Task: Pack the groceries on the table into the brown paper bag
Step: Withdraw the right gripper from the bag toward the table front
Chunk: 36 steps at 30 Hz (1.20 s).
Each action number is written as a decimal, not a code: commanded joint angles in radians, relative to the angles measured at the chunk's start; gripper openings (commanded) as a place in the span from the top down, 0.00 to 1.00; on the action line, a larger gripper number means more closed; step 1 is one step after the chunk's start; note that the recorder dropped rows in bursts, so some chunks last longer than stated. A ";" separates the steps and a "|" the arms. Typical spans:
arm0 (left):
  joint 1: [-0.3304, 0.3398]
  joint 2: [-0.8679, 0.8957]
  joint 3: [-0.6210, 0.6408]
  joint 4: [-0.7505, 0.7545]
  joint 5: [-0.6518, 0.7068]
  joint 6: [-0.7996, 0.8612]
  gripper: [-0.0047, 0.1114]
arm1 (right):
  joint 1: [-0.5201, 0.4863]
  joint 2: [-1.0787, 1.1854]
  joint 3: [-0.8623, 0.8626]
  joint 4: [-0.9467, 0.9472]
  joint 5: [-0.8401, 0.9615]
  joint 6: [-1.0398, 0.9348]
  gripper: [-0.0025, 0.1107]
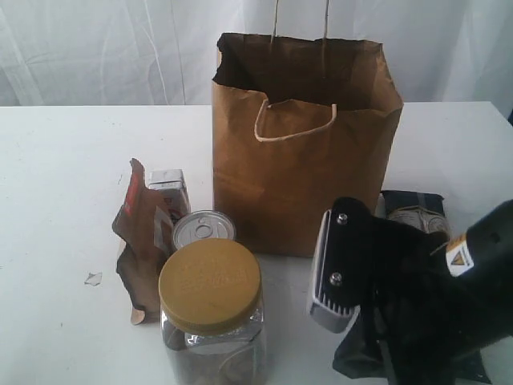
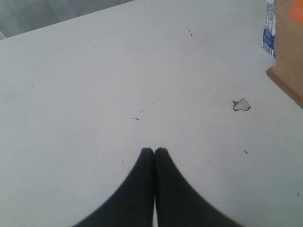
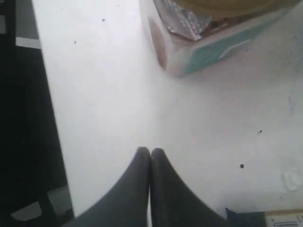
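The brown paper bag (image 1: 296,160) stands open in the middle of the white table (image 1: 64,184). In front of it to the left are the clear jar with a mustard lid (image 1: 210,309), a small tin can (image 1: 203,228), a brown foil pouch (image 1: 140,249) and a small white-blue carton (image 1: 170,188). A dark pasta packet (image 1: 413,210) lies right of the bag, partly behind my right arm (image 1: 417,313). My right gripper (image 3: 150,151) is shut and holds nothing, low over the table near the jar (image 3: 199,47). My left gripper (image 2: 154,150) is shut and holds nothing, over bare table.
A tiny pale flake (image 1: 94,278) lies on the table left of the pouch, seen as the flake (image 2: 241,104) in the left wrist view, with the carton (image 2: 269,28) and pouch (image 2: 289,52) beyond. The table edge (image 3: 47,118) runs close beside the right gripper.
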 commanded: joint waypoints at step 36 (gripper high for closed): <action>0.004 -0.003 0.004 0.000 -0.003 -0.003 0.96 | 0.260 -0.241 0.575 0.093 -1.141 0.347 0.38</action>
